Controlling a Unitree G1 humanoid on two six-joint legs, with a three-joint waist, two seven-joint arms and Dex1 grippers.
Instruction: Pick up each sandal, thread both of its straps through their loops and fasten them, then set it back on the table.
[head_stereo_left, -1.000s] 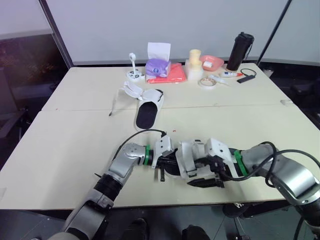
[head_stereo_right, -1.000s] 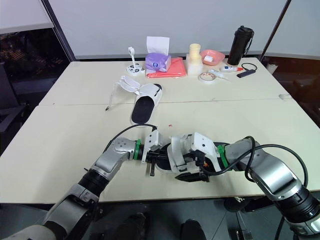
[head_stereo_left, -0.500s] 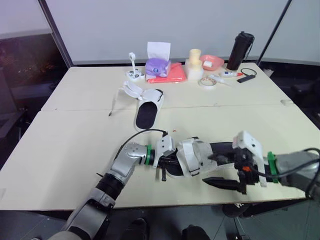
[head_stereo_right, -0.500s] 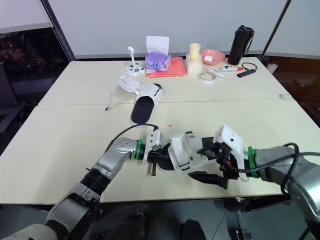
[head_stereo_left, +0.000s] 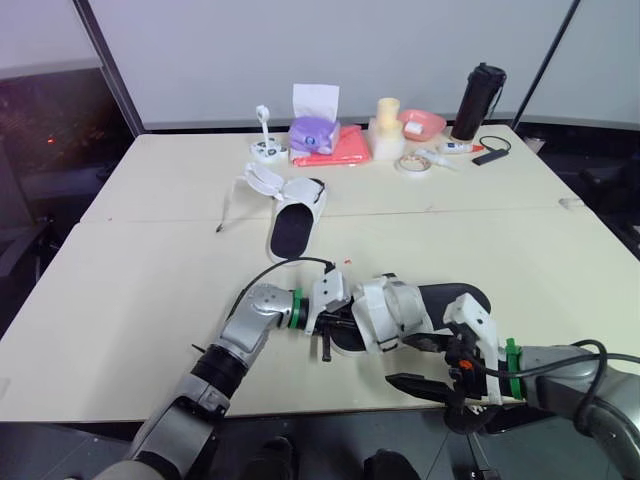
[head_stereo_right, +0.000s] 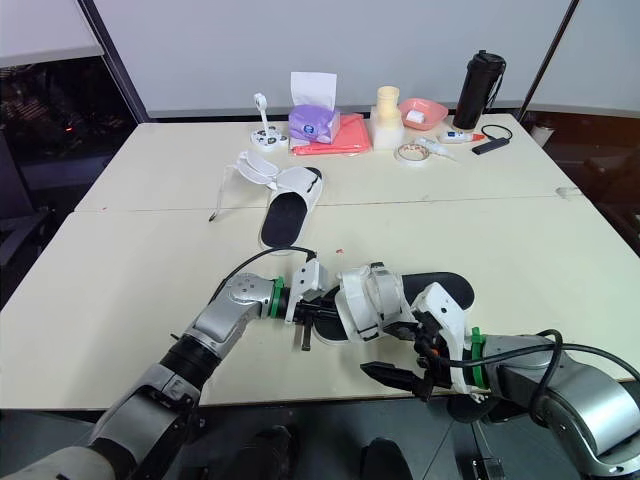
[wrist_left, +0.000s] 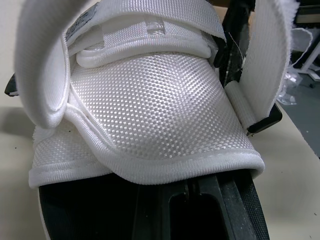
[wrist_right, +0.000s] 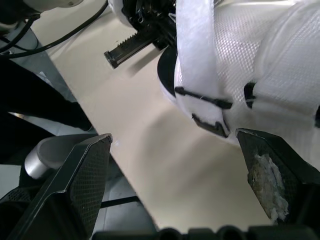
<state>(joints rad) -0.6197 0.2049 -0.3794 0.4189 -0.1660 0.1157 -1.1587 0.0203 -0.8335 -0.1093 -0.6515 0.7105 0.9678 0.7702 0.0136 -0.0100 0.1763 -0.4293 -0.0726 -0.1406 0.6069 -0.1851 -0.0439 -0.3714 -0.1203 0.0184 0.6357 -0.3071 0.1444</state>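
Shows no shift on the left: keeps the left gripper (head_stereo_left: 335, 325) at the toe end of the near white woven-mesh sandal with the black sole (head_stereo_left: 400, 310), just as a second ago. Has the left gripper shut on nothing: not clamped on the toe, merely against it. Finds the sandal itself unmoved on the pale rectangular table (head_stereo_left: 130, 290), close to the front edge, heel to the right, white straps arched over the upper.

Records the change on the right: finds the right gripper (head_stereo_left: 418, 363), a second ago in among the straps, now drawn back toward the front edge of the table, just apart from the sandal and holding nothing. Reads as a release after strap work. Suggests, as a judgement only, either a finished fastening or a pause before a fresh grasp; cannot confirm the straps pressed flat.

Leaves the second white sandal with the black insole (head_stereo_left: 290, 230) farther up the table, straps splayed open, fastening not yet begun.

Pose, left to right:
- Extends the left arm low over the table, forearm angled inward toward the toe.
- Lays the right arm low along the front edge, pointing left at the sandal's side, black fingers (wrist_right: 85, 175) spread wide.
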